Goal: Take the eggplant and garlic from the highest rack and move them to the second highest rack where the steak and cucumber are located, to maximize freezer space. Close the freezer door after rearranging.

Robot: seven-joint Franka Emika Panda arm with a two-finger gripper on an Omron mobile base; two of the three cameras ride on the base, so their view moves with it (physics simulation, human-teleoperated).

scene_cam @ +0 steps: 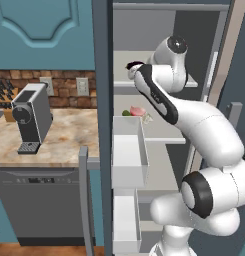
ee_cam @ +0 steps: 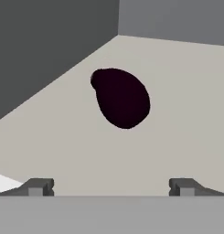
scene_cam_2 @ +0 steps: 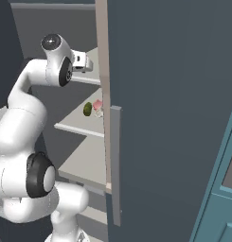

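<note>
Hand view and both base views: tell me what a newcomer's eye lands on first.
The dark purple, egg-shaped eggplant lies alone on the pale top freezer shelf, straight ahead of the open gripper. On the shelf below sit a pink steak and a green cucumber, with the white arm reaching in above them.

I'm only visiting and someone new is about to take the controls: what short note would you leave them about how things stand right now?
Gripper: open, holding nothing, aimed at the eggplant from a short way off.
Eggplant: lying on the highest rack, untouched.
Garlic: on the second highest rack.
Second highest rack: cucumber and steak sit side by side.
Freezer door: open.
Done: garlic moved down a rack.
Left: grasp eggplant, move it down a rack, then close the door.
</note>
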